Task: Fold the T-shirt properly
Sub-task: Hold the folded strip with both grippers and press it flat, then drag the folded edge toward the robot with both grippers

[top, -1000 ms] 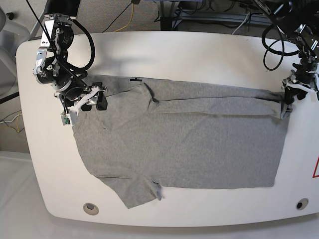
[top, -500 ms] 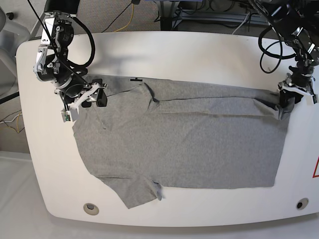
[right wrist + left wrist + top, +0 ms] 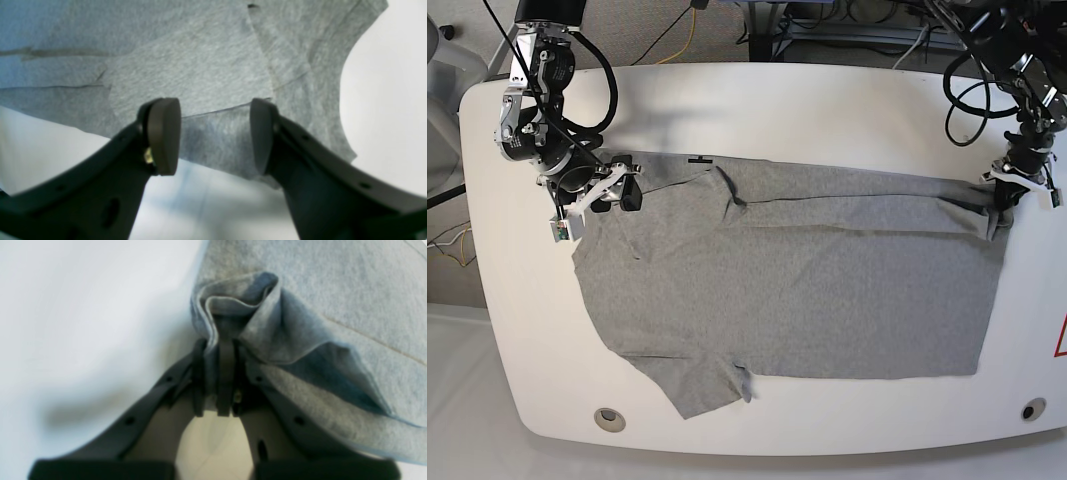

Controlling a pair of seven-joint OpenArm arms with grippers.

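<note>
The heather-grey T-shirt (image 3: 797, 290) lies spread across the white table (image 3: 827, 110), collar to the left, its far strip folded over with the dark neck label (image 3: 698, 158) showing. My left gripper (image 3: 1005, 203) is at the shirt's far right corner. In the left wrist view it (image 3: 220, 373) is shut on a bunched fold of the T-shirt (image 3: 300, 323). My right gripper (image 3: 615, 195) hovers at the far left shoulder edge. The right wrist view shows it (image 3: 215, 133) open, with the T-shirt (image 3: 200, 66) lying flat beneath the fingertips (image 3: 163, 133).
Two round holes (image 3: 608, 418) (image 3: 1031, 409) sit near the table's front edge. Cables (image 3: 972, 95) hang from the left arm over the far right corner. A red mark (image 3: 1061, 340) shows at the right border.
My left gripper has shut on the shirt's far right corner. The right gripper drifted a little, still open.
</note>
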